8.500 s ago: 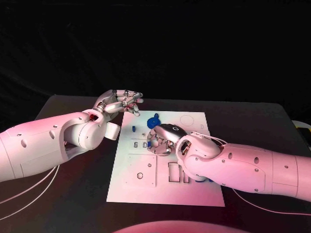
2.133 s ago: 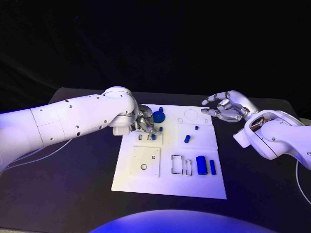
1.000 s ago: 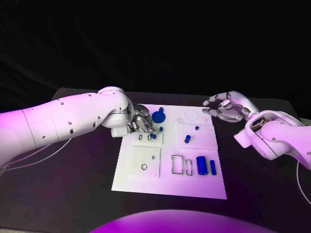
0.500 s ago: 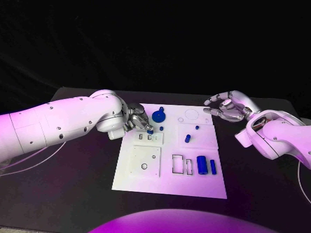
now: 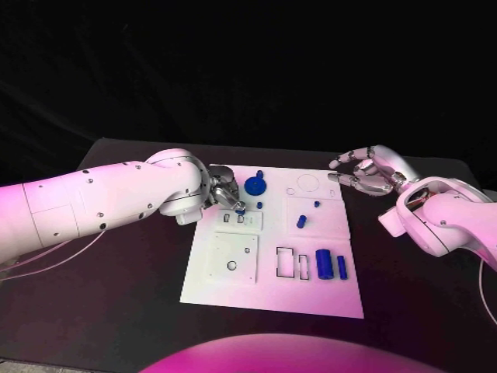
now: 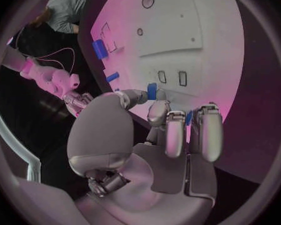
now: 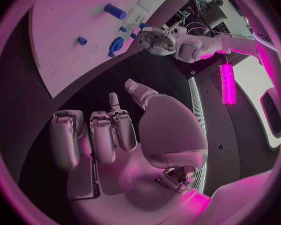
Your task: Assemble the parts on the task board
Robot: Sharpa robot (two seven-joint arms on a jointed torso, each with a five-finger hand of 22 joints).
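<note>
While the left hand [image 5: 224, 196] is hovering over the upper-left part of the task board [image 5: 271, 299], its fingers are pinching a small blue part [image 5: 238, 208] at their tips; in the left wrist view the part [image 6: 152, 90] is sitting between thumb and a fingertip, just above two small slots [image 6: 172, 77]. Judgement: insertion step is in hand, part being brought to one of those slots. Which slot is meant, I cannot tell. The right hand [image 5: 364, 172] is idling off the board's upper-right corner, fingers loosely curled, holding nothing as far as the right wrist view shows. Other blue pieces: round disc part [image 5: 254, 186] at upper centre of the board, three short pegs [image 5: 301, 221] mid-board, two longer blocks [image 5: 331, 266] seated lower right. Next move is calling for alignment of the part's long side with the slot, then a straight push down.
</note>
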